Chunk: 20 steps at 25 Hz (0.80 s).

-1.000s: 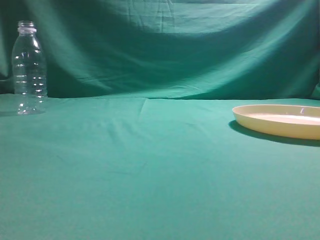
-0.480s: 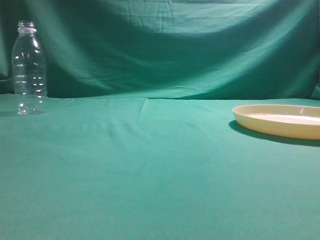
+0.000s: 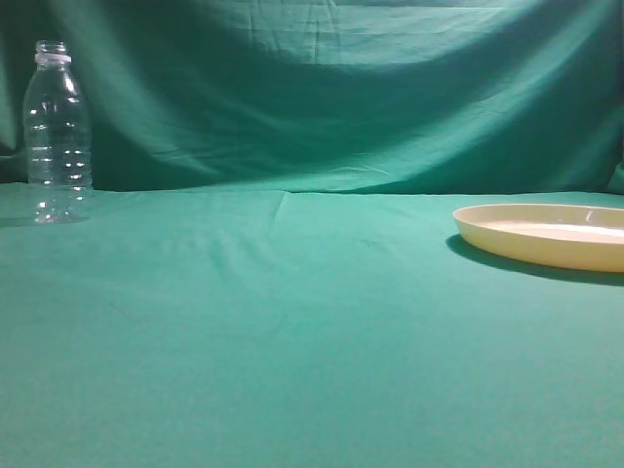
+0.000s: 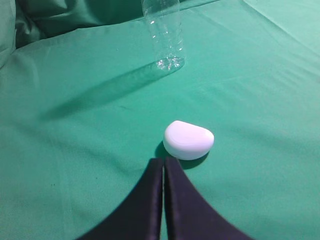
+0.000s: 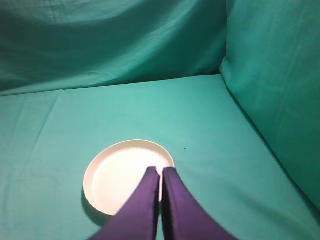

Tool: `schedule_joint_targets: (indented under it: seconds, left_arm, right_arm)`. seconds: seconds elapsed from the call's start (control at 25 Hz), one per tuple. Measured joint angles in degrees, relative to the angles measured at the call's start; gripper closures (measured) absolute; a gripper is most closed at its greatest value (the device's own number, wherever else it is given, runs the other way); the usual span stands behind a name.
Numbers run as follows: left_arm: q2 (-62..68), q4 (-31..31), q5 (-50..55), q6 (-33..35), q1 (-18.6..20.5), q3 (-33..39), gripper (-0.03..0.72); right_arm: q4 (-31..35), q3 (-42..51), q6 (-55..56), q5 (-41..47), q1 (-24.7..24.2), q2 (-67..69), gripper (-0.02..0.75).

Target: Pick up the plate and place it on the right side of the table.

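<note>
The pale cream-yellow plate (image 3: 546,235) lies flat on the teal-green table (image 3: 292,322) at the right edge of the exterior view. In the right wrist view the plate (image 5: 117,177) lies below my right gripper (image 5: 160,171), which is shut and empty above its right part. My left gripper (image 4: 163,162) is shut and empty, its tips just short of a small white rounded object (image 4: 188,139) on the cloth. Neither gripper shows in the exterior view.
A clear plastic bottle (image 3: 57,135) stands upright at the far left of the table; it also shows in the left wrist view (image 4: 164,33). Green cloth backdrop (image 3: 322,88) rises behind the table, and a cloth wall (image 5: 280,90) stands at the right.
</note>
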Motion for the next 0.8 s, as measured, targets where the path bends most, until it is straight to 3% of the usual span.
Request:
schedule_joint_targets:
  seconds: [0.32, 0.8]
  left_arm:
    - [0.00, 0.00, 0.00, 0.00, 0.00, 0.00, 0.688]
    - [0.00, 0.00, 0.00, 0.00, 0.00, 0.00, 0.688]
  right_arm:
    - [-2.19, 3.32, -2.17, -4.08, 0.00, -0.47, 0.738]
    - [-2.53, 35.31, -4.76, -24.38, 0.00, -14.59, 0.738]
